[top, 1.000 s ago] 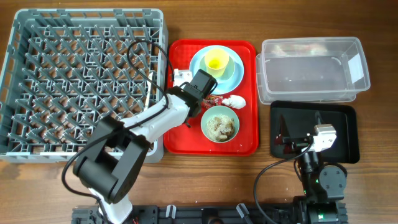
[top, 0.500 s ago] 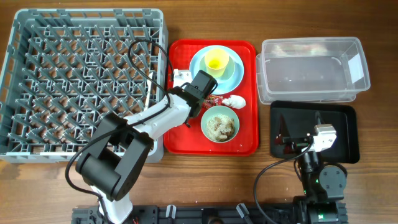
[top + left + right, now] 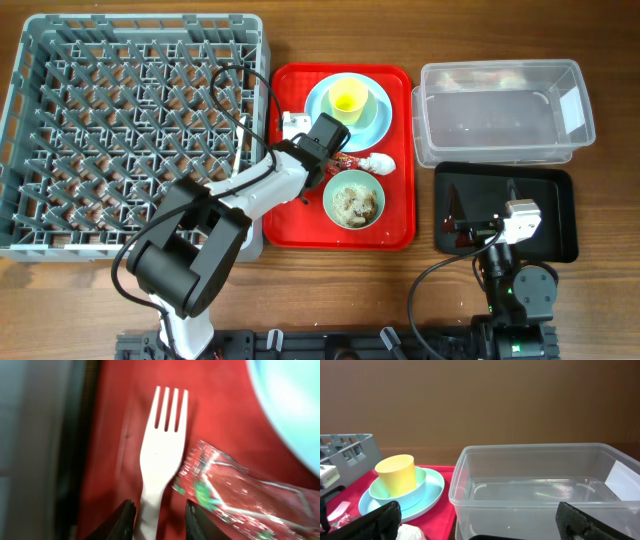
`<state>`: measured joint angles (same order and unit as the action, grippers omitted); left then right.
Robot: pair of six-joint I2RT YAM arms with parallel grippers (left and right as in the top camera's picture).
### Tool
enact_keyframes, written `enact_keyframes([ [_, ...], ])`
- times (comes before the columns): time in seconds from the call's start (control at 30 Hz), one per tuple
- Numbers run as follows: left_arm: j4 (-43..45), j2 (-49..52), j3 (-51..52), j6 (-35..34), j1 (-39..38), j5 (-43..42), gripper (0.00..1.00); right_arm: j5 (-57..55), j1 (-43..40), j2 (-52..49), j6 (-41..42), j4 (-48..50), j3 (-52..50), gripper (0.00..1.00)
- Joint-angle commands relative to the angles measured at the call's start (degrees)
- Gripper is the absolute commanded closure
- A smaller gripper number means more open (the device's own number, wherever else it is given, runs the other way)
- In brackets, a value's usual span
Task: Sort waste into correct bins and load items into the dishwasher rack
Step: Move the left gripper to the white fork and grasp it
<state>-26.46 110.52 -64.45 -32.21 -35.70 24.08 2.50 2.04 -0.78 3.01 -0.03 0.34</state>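
Left wrist view: fork (image 3: pixel 162 455) handle is straddled, ungripped, by part-open left jaws, tines pointing straight ahead; right jaws are spread, empty.

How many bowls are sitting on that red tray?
2. One mint bowl sits on the blue plate under the yellow cup; the second bowl, holding food scraps, sits beside it on the red tray. None looks hidden.

Glossy crinkled wrapper (image 3: pixel 240 492), smooth plastic fork (image 3: pixel 161 455)
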Motion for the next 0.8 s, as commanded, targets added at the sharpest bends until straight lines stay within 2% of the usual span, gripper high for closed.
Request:
enact_keyframes([
  [0.0,0.2,1.0,0.6,0.5,0.1,-7.8,0.68,-0.5,-0.3,0.2,0.4,0.2,0.0,0.00],
  [0.13,0.6,1.0,0.6,5.2,0.1,-7.8,0.82,-0.5,-0.3,0.2,0.4,0.2,0.0,0.00],
  [0.2,0.8,0.9,0.6,5.3,0.1,-8.0,0.84,-0.5,-0.3,0.2,0.4,0.2,0.0,0.00],
  [0.37,0.8,0.0,0.6,5.2,-0.3,-8.2,0.84,-0.5,-0.3,0.2,0.4,0.2,0.0,0.00],
  [0.5,0.8,-0.1,0.6,5.2,-0.3,-8.2,0.91,-0.5,-0.3,0.2,0.4,0.2,0.0,0.00],
  [0.53,0.8,-0.1,0.6,5.2,-0.3,-8.2,0.96,-0.5,-0.3,0.2,0.4,0.2,0.0,0.00],
  [0.77,-0.6,-4.5,0.6,5.3,-0.3,-7.9,0.96,-0.5,-0.3,0.2,0.4,0.2,0.0,0.00],
])
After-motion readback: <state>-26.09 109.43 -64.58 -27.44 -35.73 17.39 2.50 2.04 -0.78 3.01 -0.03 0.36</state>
